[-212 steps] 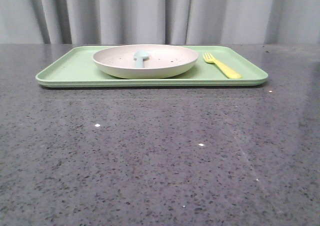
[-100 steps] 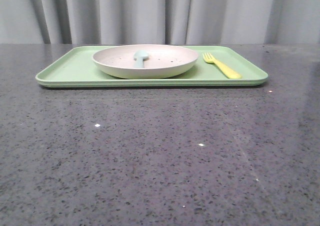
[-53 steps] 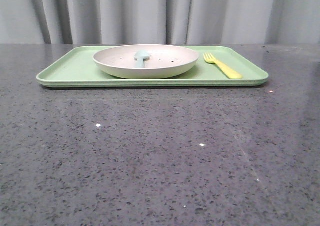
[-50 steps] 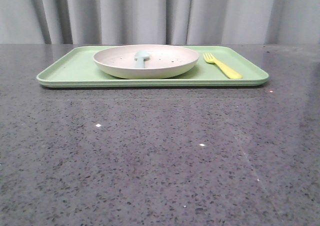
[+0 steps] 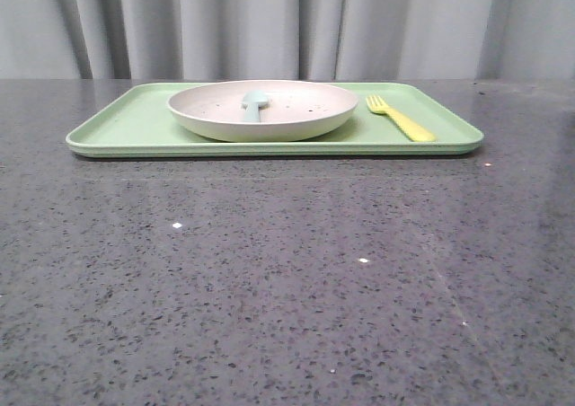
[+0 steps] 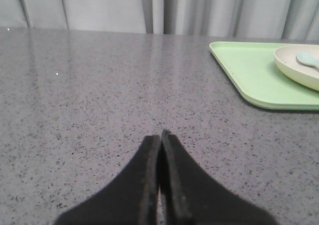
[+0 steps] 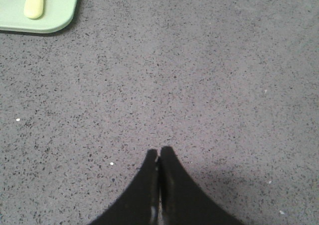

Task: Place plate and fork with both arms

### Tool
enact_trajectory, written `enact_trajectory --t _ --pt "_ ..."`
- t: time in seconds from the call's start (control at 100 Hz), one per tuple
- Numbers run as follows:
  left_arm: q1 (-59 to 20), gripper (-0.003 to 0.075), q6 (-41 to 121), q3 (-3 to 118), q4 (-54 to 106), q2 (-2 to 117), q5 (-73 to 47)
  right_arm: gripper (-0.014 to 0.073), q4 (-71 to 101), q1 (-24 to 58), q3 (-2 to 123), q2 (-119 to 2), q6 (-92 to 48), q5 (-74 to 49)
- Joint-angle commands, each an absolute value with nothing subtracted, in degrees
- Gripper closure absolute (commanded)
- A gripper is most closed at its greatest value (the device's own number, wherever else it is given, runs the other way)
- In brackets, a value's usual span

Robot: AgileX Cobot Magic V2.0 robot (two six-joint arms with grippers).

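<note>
The cream speckled plate (image 5: pixel 262 110) rests on the light-green tray (image 5: pixel 135 127) at the far side of the table, with a light-blue spoon (image 5: pixel 254 103) lying in it. The pale-yellow fork (image 5: pixel 401 119) lies on the tray to the plate's right. Neither gripper shows in the front view. My left gripper (image 6: pixel 160 135) is shut with nothing in it, low over bare table, the tray (image 6: pixel 254 78) and plate (image 6: pixel 299 68) well off to one side. My right gripper (image 7: pixel 159 153) is shut and empty over bare table, far from the fork's handle end (image 7: pixel 34 3).
Grey speckled stone tabletop (image 5: pixel 287 280) spreads from the tray to the near edge. Grey curtains (image 5: pixel 287 24) hang behind the table. The tray's corner (image 7: pixel 45 16) is in the right wrist view.
The front view shifted by a few pixels; plate, spoon, fork and tray keep their places.
</note>
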State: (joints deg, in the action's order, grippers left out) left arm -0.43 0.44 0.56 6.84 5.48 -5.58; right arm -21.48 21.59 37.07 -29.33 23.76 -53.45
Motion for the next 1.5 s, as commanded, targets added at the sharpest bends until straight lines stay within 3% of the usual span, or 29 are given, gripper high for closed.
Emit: enact_trajectory --t 0.0,0.43,0.62,1.49 --pt "-0.96 0.0741 0.0 1.59 5.82 3.06 -0.88 0.0662 -23.76 21.27 38.34 -29.36 23.81 -50.26" --pt "-0.96 0.0741 0.0 0.39 1.02 -2.05 -1.89 0.0662 -23.76 21.27 38.34 -29.36 23.81 -50.38" --pt "-0.96 0.0741 -10.67 -0.7 -6.94 -2.05 -2.7 0.0662 -23.76 21.27 38.34 -29.36 23.81 -50.5" --pt "-0.96 0.0741 -10.65 -0.7 -6.27 -2.05 -2.7 0.0662 -23.76 21.27 38.34 -29.36 23.81 -50.5"
